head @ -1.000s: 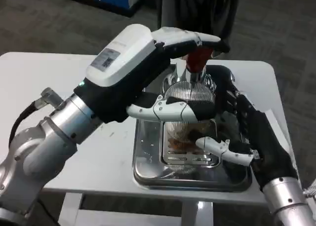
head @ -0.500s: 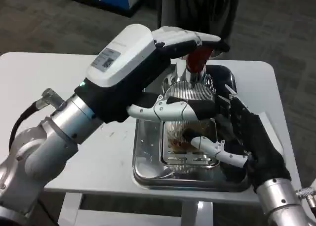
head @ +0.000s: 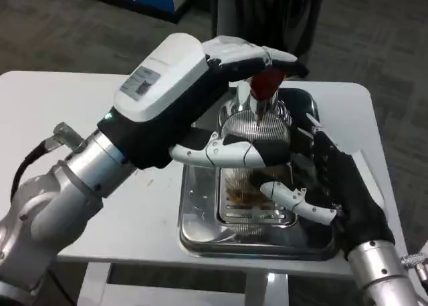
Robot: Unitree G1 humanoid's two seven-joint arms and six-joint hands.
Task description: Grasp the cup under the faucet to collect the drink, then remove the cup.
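Note:
A clear cup (head: 242,184) with brown drink in it stands on the drip grate under the faucet of a ribbed silver dispenser (head: 257,124). My left hand (head: 194,92) reaches over the dispenser, its fingers lying on top of the red tap handle (head: 265,84) and its thumb stretched across the front, hiding the cup's upper part. My right hand (head: 331,186) sits at the right of the cup with its thumb tip at the cup's side and its dark fingers spread behind. Whether it grips the cup is unclear.
The dispenser and grate stand in a shiny steel tray (head: 194,219) near the front edge of the white table (head: 60,119). The table's right edge runs close behind my right forearm. Open table surface lies to the left of the tray.
My right hand has barely moved, its thumb still at the cup. The left hand has stayed on the red handle, and the cup has not moved.

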